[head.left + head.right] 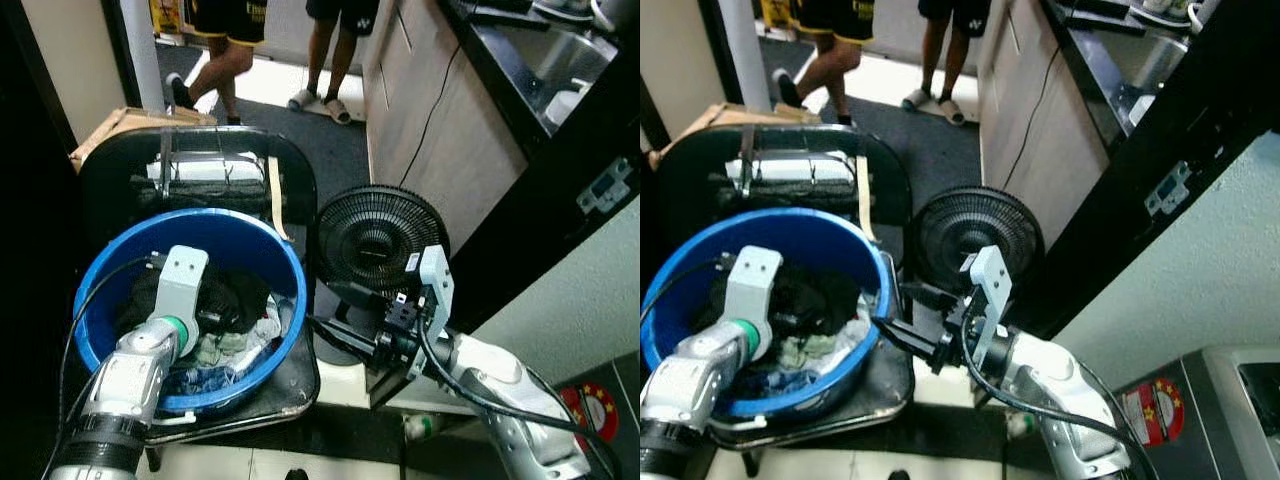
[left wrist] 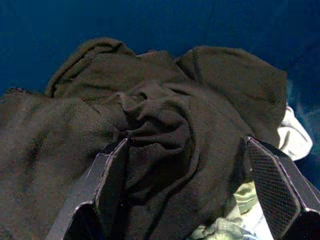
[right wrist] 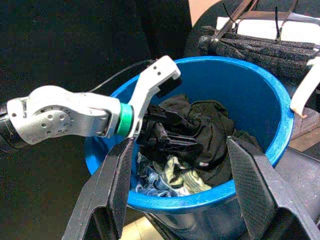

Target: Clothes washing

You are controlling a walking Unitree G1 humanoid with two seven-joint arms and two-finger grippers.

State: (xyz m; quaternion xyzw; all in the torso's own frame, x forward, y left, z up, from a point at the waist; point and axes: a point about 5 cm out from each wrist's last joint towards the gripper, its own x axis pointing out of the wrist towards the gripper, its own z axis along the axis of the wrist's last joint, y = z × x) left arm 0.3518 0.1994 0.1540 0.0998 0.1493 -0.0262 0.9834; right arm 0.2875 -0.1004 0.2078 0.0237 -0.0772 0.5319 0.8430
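Blue basin (image 1: 285, 262) full of clothes on a black chair (image 1: 296, 180), beside a black fan (image 1: 375, 238) on the floor. Left gripper (image 2: 185, 175) down inside the basin, fingers spread wide around a dark crumpled garment (image 2: 160, 125) on top of the pile. Right gripper (image 3: 180, 180) just outside the basin's rim, fingers also apart, holding nothing. Two people's legs (image 1: 225, 60) farther back.

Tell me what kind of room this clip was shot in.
Probably a home's kitchen or utility corner: a counter with a sink over cabinets, a floor fan, and a blue basin of clothes that the left gripper reaches into.
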